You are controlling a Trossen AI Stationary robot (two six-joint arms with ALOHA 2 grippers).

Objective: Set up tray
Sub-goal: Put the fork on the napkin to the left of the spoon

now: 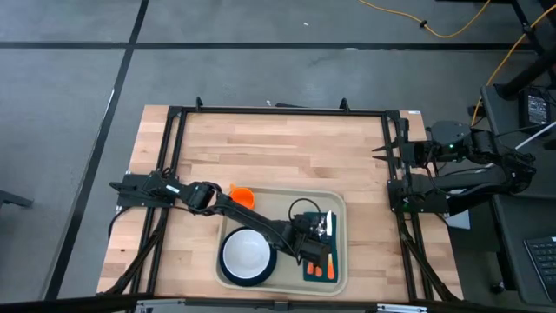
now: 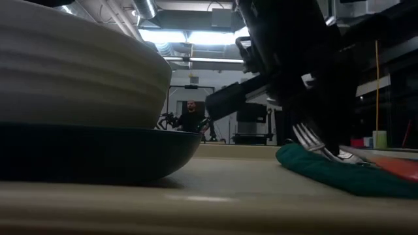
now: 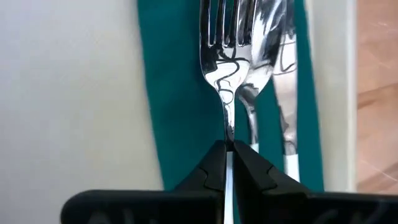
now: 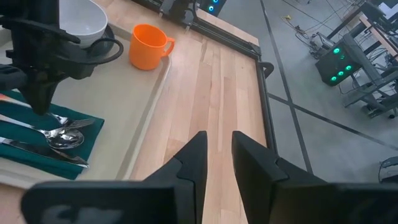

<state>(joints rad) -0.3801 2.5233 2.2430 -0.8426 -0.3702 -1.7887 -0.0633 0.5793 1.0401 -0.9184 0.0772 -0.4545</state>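
Tray [image 1: 340, 209] — set at the table's near edge, holding plate, white bowl [image 1: 246, 253] and green napkin [image 1: 318, 257] | left gripper [image 3: 229, 149] — clamped on the fork [image 3: 219, 50] handle over the napkin | right gripper [image 4: 217, 152] — parked at the right edge, fingers slightly apart

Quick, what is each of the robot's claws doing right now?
Left gripper: shut on the fork, over the napkin.
Right gripper: open, holding nothing, off at the table's side.

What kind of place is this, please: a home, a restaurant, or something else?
Probably a robotics lab or workshop, not a dining room. The wooden table stands on a bare grey floor with a loose yellow cable, and equipment racks with green lights stand nearby.
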